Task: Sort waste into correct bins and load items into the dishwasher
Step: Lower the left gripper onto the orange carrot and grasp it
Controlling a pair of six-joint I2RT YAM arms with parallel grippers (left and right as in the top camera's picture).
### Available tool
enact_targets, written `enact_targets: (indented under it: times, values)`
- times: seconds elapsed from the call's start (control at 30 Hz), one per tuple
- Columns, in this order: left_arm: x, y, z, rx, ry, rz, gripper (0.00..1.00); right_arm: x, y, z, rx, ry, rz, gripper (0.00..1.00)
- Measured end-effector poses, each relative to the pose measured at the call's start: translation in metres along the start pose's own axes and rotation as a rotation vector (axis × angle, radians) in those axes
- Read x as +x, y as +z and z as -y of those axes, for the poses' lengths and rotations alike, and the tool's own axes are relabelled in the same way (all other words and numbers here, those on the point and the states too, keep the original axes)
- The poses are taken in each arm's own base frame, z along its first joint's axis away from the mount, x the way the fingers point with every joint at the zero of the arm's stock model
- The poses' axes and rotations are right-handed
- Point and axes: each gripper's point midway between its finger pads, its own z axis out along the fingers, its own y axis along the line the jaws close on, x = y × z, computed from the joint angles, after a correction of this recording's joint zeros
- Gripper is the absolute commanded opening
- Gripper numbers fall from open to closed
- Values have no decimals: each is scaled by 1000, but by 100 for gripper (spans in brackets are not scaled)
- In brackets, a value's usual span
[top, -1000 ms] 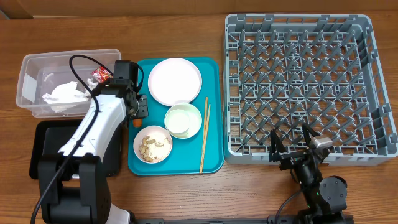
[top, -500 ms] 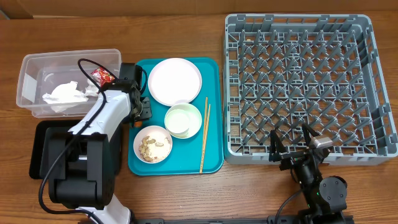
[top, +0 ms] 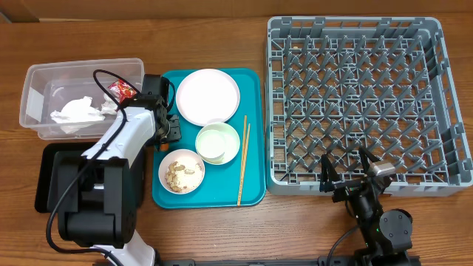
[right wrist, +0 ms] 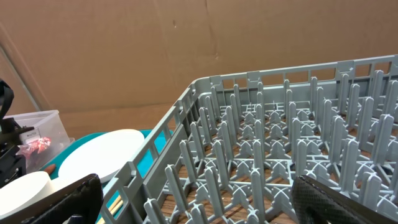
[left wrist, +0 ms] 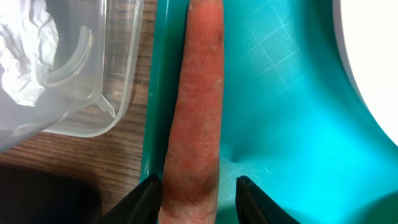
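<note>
A small orange carrot (left wrist: 199, 112) lies along the left rim of the teal tray (left wrist: 292, 124), next to the clear tub (left wrist: 118, 62). My left gripper (left wrist: 198, 182) straddles its near end: the left finger touches it and a strip of teal shows before the right finger, so the jaws stand open. From overhead, the left gripper (top: 164, 137) hides most of the carrot (top: 161, 146). The tub (top: 44, 77) holds a white tissue (top: 77, 112) and a red-and-silver wrapper (top: 122, 90). My right gripper (top: 346, 171) hangs wide open and empty at the front edge of the grey dish rack (top: 355, 103).
On the teal tray (top: 251, 188) sit a white plate (top: 208, 96), an empty white bowl (top: 218, 142), a bowl with beige scraps (top: 182, 171) and wooden chopsticks (top: 243, 159). A black tray (top: 52, 177) lies under the left arm.
The left arm swung and its gripper came down toward the carrot, mostly in the first half second, and is still moving slowly. The right arm has not moved.
</note>
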Motion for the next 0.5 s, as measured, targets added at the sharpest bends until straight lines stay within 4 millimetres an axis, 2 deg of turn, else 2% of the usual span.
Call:
enact_targets:
  times: [0.37, 0.5]
  values:
    - [0, 6, 1, -1, 0, -4, 38, 0, 0, 0, 0, 0, 0, 100]
    - [-1, 6, 1, 1, -3, -1, 23, 0, 0, 0, 0, 0, 0, 100]
